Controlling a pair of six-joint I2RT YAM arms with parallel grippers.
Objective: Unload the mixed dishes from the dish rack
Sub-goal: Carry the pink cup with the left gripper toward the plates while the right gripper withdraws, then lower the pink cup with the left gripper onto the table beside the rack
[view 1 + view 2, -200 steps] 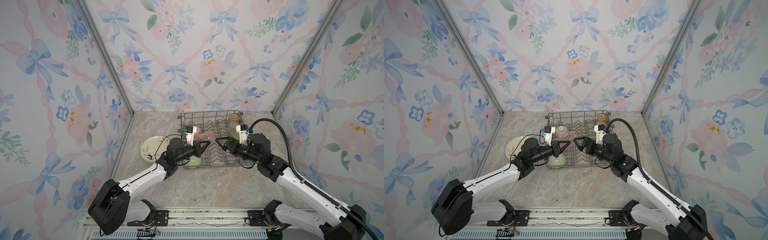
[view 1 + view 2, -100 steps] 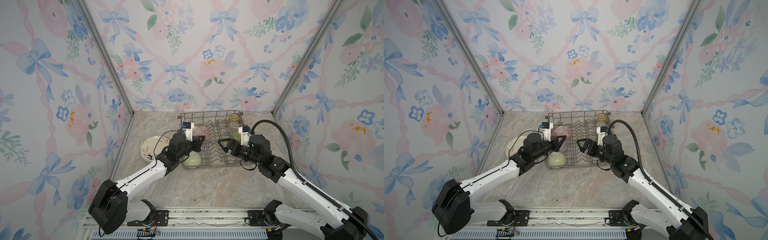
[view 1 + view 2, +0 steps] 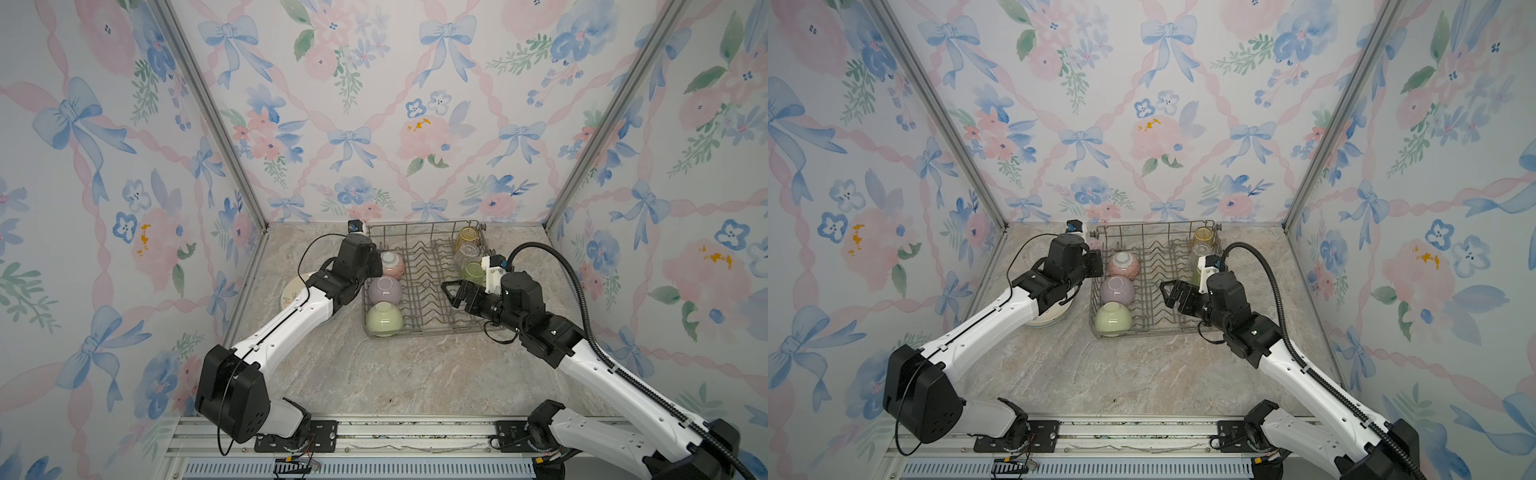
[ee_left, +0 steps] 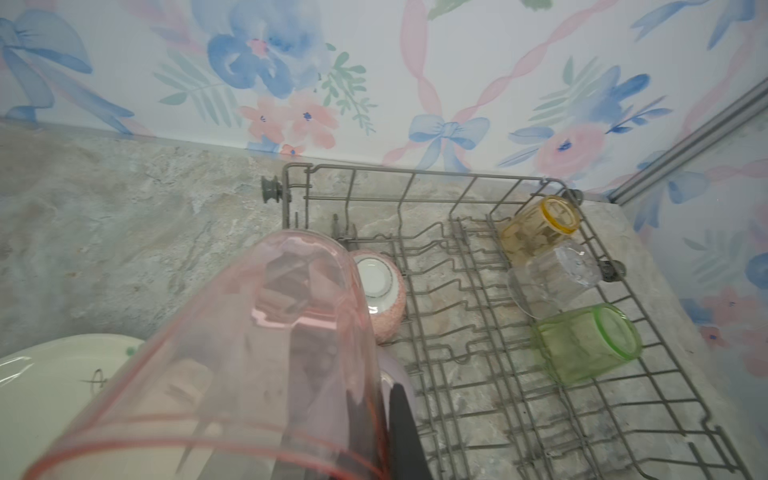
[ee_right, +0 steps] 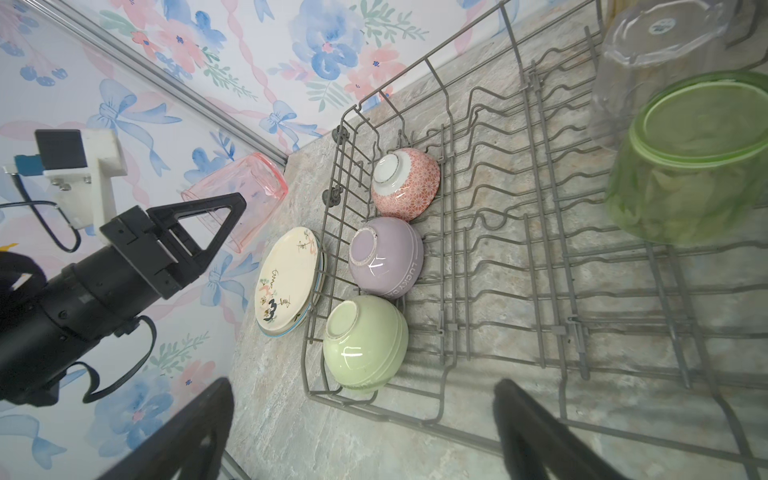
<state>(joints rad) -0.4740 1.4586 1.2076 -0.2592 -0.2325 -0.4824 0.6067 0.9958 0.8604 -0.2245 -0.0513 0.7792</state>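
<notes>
My left gripper (image 4: pixel 380 411) is shut on the wall of a pink tumbler (image 4: pixel 266 345), held tilted in the air just left of the dish rack (image 3: pixel 432 324), above a stack of plates (image 5: pixel 286 278). The right wrist view shows that tumbler (image 5: pixel 235 199) clear of the rack (image 5: pixel 457 374). My right gripper (image 3: pixel 451 293) stands open and empty over the rack's front right part. In the rack's left column lie three overturned bowls: pink (image 3: pixel 392 264), lilac (image 3: pixel 384 289) and green (image 3: pixel 384 318). Amber (image 3: pixel 467 237), clear (image 3: pixel 467 253) and green (image 3: pixel 473 272) tumblers lie along its right side.
The plates (image 3: pixel 293 291) lie stacked flat on the marble table (image 3: pixel 415 374) between the rack and the left wall. The rack's middle rows of tines (image 3: pixel 1154 270) hold nothing. Flowered walls close in the left, back and right sides.
My left gripper has carried the pink tumbler from the rack's middle leftward and back, past its left edge. The right gripper stays open and has hardly moved.
</notes>
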